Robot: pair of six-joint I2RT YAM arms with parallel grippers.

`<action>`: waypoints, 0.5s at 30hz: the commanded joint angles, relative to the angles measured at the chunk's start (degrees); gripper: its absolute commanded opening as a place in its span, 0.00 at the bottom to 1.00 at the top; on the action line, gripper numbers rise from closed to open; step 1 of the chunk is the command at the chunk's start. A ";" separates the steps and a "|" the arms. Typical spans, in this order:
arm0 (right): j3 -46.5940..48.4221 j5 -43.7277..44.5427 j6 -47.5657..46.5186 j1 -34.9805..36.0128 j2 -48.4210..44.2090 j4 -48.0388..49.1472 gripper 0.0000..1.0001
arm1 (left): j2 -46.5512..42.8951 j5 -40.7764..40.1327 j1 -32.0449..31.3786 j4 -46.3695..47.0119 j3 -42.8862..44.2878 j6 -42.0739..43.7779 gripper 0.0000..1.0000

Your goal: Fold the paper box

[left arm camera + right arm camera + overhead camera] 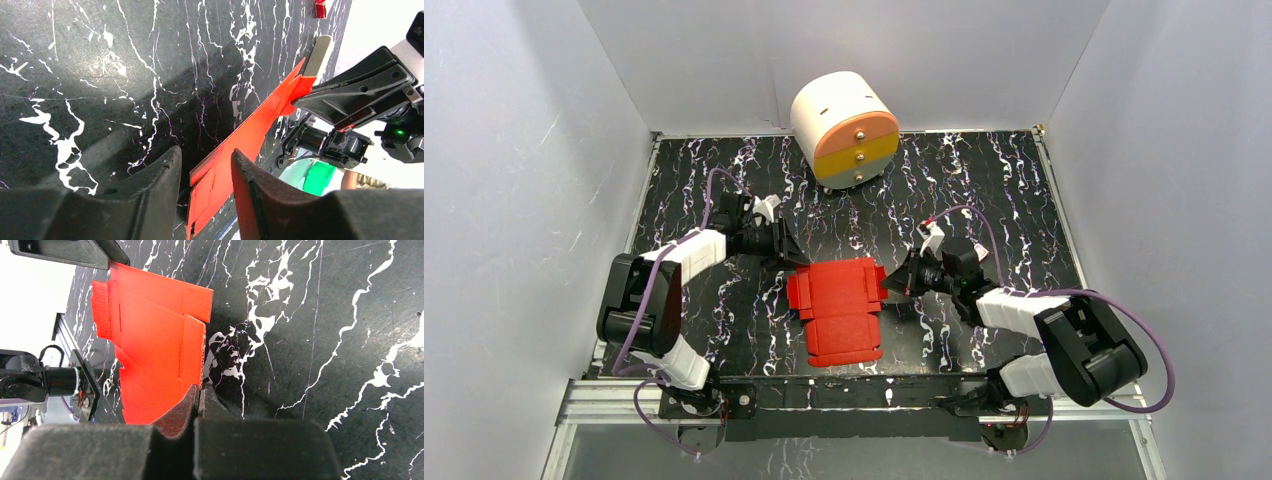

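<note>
My right gripper (200,389) is squeezed shut on one thin edge of the paper box (150,340) (a flat red sheet with flaps). My left gripper (204,155) is about a third open, with the sheet's other edge sitting in the gap between its jaws. The sheet stretches between my two grippers, over the black table (984,180).

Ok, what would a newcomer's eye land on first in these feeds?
The bright red box, a flapped sheet in the middle of the black marbled table, between the two arms. The right pincer is shut on its right edge, while the left pincer has its jaws apart astride the left edge. Behind, by the far wall, sits a round white, orange and yellow drawer unit.
</note>
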 commanded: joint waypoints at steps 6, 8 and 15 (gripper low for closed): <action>0.26 -0.33 0.38 -0.33 1.03 4.63 0.00 | -0.65 4.10 -0.25 -0.36 0.70 0.53 0.27; 0.34 -0.41 0.47 -0.32 1.11 4.78 0.00 | -0.55 4.27 -0.25 -0.35 0.56 0.62 0.27; 0.52 -0.99 0.61 -0.32 1.83 5.40 0.00 | 0.26 5.16 -0.86 -0.31 0.78 0.70 0.28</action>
